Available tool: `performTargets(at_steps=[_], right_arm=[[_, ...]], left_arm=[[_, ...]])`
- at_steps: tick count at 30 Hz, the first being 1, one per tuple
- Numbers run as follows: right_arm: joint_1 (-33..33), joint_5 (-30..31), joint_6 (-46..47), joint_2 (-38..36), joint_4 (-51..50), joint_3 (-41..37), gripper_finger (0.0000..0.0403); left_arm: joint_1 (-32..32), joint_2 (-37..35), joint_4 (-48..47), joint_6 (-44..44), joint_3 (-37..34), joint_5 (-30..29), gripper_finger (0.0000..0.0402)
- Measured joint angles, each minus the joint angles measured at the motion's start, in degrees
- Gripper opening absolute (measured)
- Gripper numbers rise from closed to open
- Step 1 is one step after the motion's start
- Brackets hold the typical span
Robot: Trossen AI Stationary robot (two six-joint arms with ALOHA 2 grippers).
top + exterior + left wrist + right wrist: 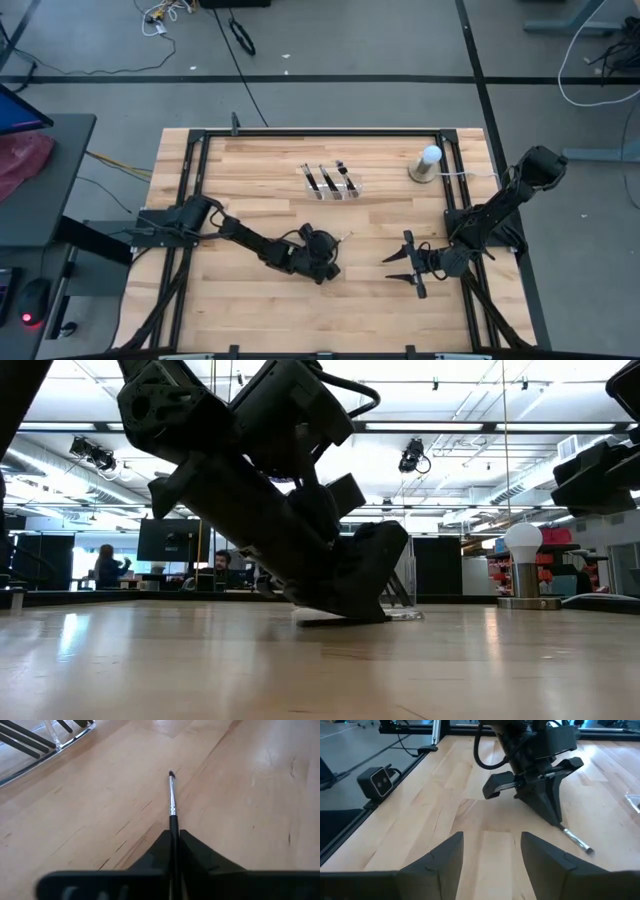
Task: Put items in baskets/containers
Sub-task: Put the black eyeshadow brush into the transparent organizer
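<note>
Gripping a single makeup brush (172, 800), the left tool (173, 836) has its two dark fingers (200, 852) pressed tight on the black handle, tips down at the table (250, 300). In the left wrist view the handle runs up the narrow slit between the fingers, and the silver ferrule and small dark tip stick out past them over the wood. The right wrist view shows the same brush (576, 840) lying low along the wood, its silver end poking out from under the left tool (555, 820); whether the brush is lifted clear of the surface cannot be told. In the high view this left tool (325, 262) sits near the middle of the table, towards the near edge.

The clear organiser tray (333, 186) stands farther back, around the table's centre, with three dark brushes (327, 179) lying in its compartments. A corner of the tray (45, 745) also shows in the left wrist view, well apart from the gripped brush.

The right tool (406, 265) waits to the right, about midway between the far and near edges, its fingers (445, 860) spread wide with nothing between them. A white ball on a tan round base (427, 164) stands at the far right of the table.
</note>
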Motion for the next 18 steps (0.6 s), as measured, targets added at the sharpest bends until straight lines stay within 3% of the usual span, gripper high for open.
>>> performTargets(at_steps=[2,11,18], right_arm=[[0.0,-0.97,0.37,0.01,0.0,0.0,0.0201],[0.04,-0.78,3.61,0.01,-3.01,0.04,0.0201],[-0.15,2.35,9.73,3.3,-2.18,-3.21,0.0201]], left_arm=[[0.02,-0.04,-0.3,0.03,0.02,0.1,0.0016],[0.24,-0.95,4.83,3.93,-0.69,-1.54,0.0015],[0.02,-3.64,20.42,15.73,-1.0,-2.39,0.0018]])
